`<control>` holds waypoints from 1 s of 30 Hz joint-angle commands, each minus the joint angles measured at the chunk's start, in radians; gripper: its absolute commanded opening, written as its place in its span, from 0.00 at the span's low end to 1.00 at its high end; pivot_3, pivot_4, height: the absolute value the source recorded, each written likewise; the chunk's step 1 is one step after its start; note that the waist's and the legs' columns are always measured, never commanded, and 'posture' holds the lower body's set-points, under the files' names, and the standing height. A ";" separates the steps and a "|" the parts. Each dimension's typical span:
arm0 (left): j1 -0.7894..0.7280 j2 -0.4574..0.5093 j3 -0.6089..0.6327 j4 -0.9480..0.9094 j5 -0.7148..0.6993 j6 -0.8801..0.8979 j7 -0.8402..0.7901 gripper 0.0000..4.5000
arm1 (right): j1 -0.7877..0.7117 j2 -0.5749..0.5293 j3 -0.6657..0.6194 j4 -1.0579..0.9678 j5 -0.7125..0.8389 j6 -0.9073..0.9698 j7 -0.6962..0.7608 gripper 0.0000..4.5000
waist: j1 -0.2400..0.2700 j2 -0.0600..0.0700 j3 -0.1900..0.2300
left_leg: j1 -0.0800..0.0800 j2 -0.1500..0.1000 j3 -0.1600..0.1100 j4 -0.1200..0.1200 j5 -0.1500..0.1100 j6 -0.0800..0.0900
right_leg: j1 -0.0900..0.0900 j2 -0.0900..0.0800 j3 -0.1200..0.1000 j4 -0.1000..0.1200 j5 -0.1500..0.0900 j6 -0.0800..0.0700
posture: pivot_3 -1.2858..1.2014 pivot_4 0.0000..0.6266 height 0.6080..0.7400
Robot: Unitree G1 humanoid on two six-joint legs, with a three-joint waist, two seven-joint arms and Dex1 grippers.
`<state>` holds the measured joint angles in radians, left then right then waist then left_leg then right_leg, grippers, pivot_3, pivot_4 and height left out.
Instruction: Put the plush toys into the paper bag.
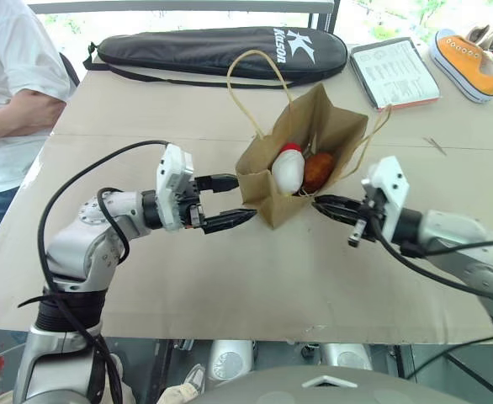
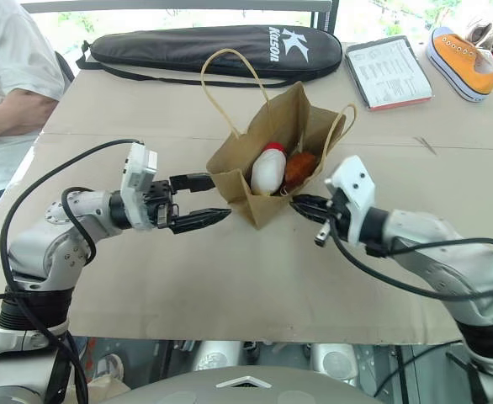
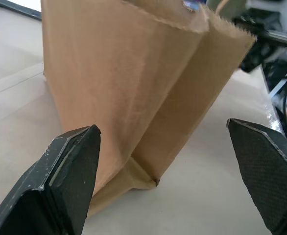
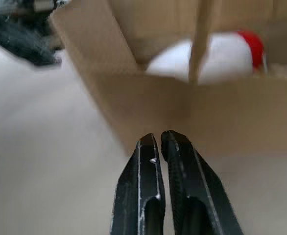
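White plush toy and orange-brown plush toy inside the open paper bag mid-bench, left hand spread wide and empty beside the bag, right hand pinched closed, empty, opposite side.

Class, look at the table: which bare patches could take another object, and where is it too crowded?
Free: the near table strip in front of the brown paper bag, and the left stretch below the black racket case. Crowded: around the bag, flanked by both grippers, and the far right corner with clipboard and orange sneaker.
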<state>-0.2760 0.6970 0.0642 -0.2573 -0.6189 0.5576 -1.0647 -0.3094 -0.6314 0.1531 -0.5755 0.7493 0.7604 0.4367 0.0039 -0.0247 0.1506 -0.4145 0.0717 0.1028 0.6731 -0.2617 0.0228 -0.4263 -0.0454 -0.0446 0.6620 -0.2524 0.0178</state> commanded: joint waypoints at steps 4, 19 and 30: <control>0.007 -0.067 0.000 -0.072 0.054 -0.041 0.136 1.00 | -0.089 0.123 0.105 0.088 -0.107 -0.084 0.091 0.01 | 0.008 0.000 0.000 | -0.001 0.000 0.000 0.000 0.000 0.000 | 0.000 0.000 0.000 0.000 0.000 0.000 | 0.52 0.24 1.00; 0.015 -0.184 -0.058 -0.155 0.135 -0.032 0.360 1.00 | -0.166 0.235 0.139 0.310 -0.261 -0.179 0.241 0.01 | 0.008 0.000 0.000 | 0.000 0.000 0.000 0.000 0.000 0.000 | 0.000 0.000 0.000 0.001 0.000 0.000 | 0.52 0.24 1.00; -0.046 -0.329 -0.148 0.001 0.340 -0.207 0.511 1.00 | -0.137 0.263 0.119 0.306 -0.298 -0.179 0.242 0.01 | 0.006 0.000 0.000 | 0.000 0.000 0.001 0.000 0.000 0.000 | 0.000 0.000 -0.001 0.001 0.000 0.000 | 0.52 0.24 1.00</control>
<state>-0.3097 0.3754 -0.0853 -0.2602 -0.3033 0.3964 -0.5661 -0.4465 -0.3748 0.3027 -0.2327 0.4491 0.6002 0.6771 0.0102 -0.0246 0.1505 -0.4141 0.0718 0.1038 0.6734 -0.2619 0.0231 -0.4263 -0.0456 -0.0458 0.6632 -0.2522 0.0175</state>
